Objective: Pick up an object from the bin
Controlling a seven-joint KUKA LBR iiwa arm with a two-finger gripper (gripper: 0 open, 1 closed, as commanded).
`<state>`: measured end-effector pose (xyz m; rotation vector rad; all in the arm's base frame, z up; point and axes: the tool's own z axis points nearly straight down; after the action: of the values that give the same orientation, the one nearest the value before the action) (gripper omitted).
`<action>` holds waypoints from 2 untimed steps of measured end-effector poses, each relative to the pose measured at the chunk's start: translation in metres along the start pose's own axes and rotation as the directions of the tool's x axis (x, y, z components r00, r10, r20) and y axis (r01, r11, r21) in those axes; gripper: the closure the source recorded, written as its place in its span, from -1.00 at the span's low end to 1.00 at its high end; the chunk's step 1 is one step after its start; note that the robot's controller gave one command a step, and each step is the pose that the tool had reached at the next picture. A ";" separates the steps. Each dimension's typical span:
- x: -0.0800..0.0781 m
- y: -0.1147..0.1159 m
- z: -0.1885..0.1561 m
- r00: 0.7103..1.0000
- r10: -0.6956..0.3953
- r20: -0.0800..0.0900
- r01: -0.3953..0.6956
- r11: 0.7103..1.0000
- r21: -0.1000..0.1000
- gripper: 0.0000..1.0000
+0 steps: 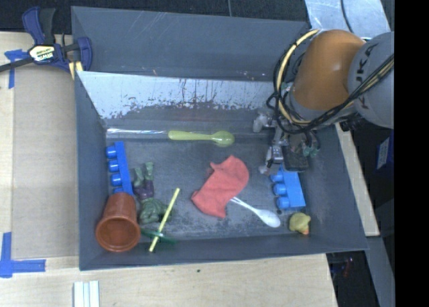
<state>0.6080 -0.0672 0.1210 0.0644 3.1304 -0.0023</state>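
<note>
While the arm reaches in from the right, its tool (276, 157) hangs low at the right side of the bin (201, 44), just beside a blue toy block (288, 190).
From where I stand I cannot tell whether the tool is spread or pressed together. The block lies flat on the bin floor, with a small yellow toy (299, 222) near its front corner and a white spoon (260, 213) just to its left, the handle tucked under a crumpled red cloth (221, 187). A green spoon (201, 137) lies along the back wall. Well apart, at the left end, a second blue block (117, 167), a brown cup (118, 230), a yellow stick (164, 210) and some small toys form a heap.
</note>
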 end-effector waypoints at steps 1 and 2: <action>0.010 -0.019 0.024 0.998 -0.069 0.001 0.069 0.998 0.000 -1.00; 0.031 0.007 0.041 0.975 -0.221 0.004 0.221 0.975 0.001 -1.00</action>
<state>0.5778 -0.0591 0.0796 -0.2843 3.1147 -0.0059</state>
